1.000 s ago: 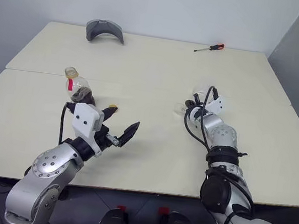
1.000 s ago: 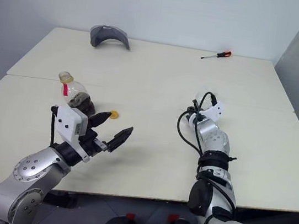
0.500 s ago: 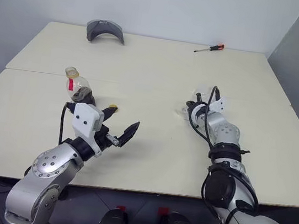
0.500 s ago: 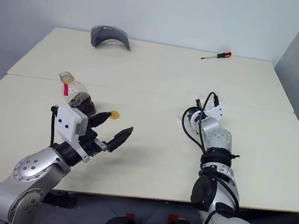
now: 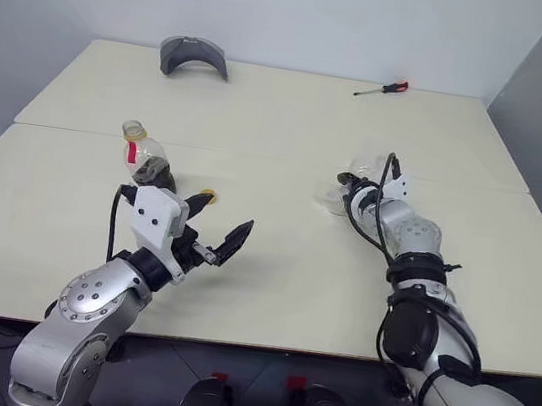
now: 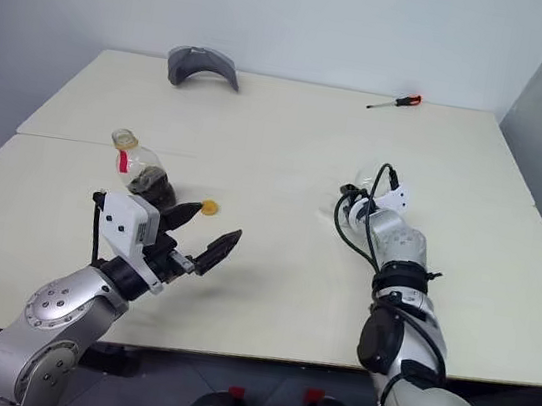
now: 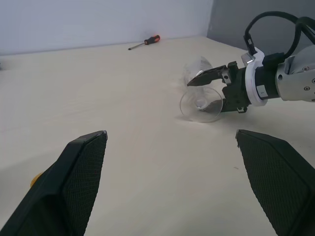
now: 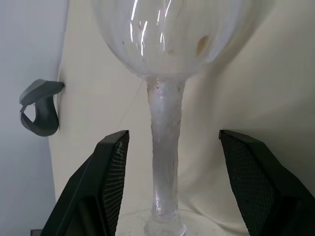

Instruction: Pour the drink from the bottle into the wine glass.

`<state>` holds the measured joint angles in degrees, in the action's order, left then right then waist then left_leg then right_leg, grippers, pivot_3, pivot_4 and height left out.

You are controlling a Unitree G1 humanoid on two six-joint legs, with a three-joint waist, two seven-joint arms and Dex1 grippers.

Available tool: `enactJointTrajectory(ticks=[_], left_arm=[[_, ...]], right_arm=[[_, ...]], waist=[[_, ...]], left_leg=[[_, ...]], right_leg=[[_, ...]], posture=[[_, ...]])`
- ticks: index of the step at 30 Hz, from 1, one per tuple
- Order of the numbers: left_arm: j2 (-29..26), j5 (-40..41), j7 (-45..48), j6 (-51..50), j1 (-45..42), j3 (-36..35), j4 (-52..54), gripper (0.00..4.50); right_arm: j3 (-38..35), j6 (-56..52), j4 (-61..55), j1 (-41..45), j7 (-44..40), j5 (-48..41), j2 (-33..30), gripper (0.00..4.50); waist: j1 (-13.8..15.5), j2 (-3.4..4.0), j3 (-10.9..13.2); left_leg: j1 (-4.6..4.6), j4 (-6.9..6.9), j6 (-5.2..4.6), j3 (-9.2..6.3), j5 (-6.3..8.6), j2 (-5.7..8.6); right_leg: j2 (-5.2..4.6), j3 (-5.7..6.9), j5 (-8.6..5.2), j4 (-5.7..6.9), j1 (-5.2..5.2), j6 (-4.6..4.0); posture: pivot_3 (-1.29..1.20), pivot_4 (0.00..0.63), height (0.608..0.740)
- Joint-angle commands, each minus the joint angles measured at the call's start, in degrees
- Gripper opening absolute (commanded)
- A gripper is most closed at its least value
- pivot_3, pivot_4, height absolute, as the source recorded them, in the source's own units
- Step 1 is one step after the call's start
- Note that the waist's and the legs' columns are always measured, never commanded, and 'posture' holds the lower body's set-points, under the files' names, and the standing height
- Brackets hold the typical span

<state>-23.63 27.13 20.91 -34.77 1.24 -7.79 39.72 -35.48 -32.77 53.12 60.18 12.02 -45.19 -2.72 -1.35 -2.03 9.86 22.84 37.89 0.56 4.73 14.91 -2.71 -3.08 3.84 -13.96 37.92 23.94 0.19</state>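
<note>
Head views: left arm bent, held low over the near worktop. Left gripper level, aimed forward and rightward, spread wide, grasping nothing. Bottle upright just beyond it, drink dark in its lower part, yellow cap lying near on the worktop. Right arm stretched forward, tilted slightly down. Right gripper at the glass mid-worktop. Plenty of bare surface between the two arms and toward the far edge. Screwdriver and grey piece well apart, near the back edge.

Left wrist view: left gripper wide apart, nothing between. Ahead, glass apparently lying on its side, round foot facing this way. Right gripper at its stem, one finger above, one below. Open worktop all around.

Right wrist view: right gripper released, set either side of the stem, gaps visible on both sides, touching neither. Bowl beyond the fingertips. Grey piece far off by the wall.
</note>
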Motion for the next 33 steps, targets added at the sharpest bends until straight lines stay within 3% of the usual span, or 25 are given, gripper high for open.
enactJointTrajectory(ticks=[1,10,19,23,27,33], left_arm=[[-0.18,0.76,0.43,0.67,-0.48,-0.04,0.7,4.5],[-0.11,0.72,0.3,0.7,-0.23,0.02,0.93,4.5],[-0.04,0.52,0.16,0.78,-0.11,0.22,0.93,4.5],[-0.1,0.52,0.24,0.86,-0.32,0.06,0.54,4.5],[-0.32,0.9,0.29,0.59,-0.39,-0.62,0.45,4.5],[-0.21,2.04,-0.44,-0.55,1.32,-1.86,1.6,4.5]], right_arm=[[0.82,2.36,6.33,-0.47,-0.95,3.39,-2.74,3.16],[1.64,5.8,13.84,2.54,-5.08,5.6,-3.79,3.16],[2.17,5.03,14.79,2.68,-6.67,7.08,-4.14,0.27],[3.62,5.07,13.99,3.31,-8.93,8.36,-4.3,0.18],[8.61,6.59,8.83,5.31,-16.44,11.34,-2.46,0.18],[21.74,17.91,0.9,3.25,-24.83,23.09,2.02,0.18]], waist=[[0.03,0.0,0.0],[0.02,-0.02,-0.01],[-0.02,-0.02,-0.01],[0.0,-0.02,-0.01],[-0.17,0.03,0.04],[-0.56,0.21,0.22]], left_leg=[[0.0,0.0,0.0,0.0,0.0,0.0],[-0.04,0.0,-0.04,-0.05,-0.02,-0.01],[-0.02,-0.02,-0.06,-0.06,-0.03,-0.02],[0.0,-0.03,-0.08,-0.04,-0.01,0.0],[0.02,-0.07,-0.09,-0.04,-0.01,-0.01],[0.24,-0.18,-0.07,0.07,-0.01,-0.05]], right_leg=[[0.0,0.0,0.0,-0.01,-0.01,0.0],[0.0,0.0,0.05,-0.15,-0.14,0.09],[0.0,-0.01,0.08,-0.22,-0.15,0.14],[-0.02,-0.02,0.08,-0.28,-0.16,0.14],[-0.01,-0.01,0.08,-0.3,-0.12,0.14],[0.02,-0.11,0.08,-0.22,0.25,0.13]], posture=[[0.0,0.15,0.74],[0.0,0.15,0.74],[0.0,0.15,0.74],[0.0,0.15,0.74],[0.0,0.15,0.74],[0.0,0.15,0.74]])
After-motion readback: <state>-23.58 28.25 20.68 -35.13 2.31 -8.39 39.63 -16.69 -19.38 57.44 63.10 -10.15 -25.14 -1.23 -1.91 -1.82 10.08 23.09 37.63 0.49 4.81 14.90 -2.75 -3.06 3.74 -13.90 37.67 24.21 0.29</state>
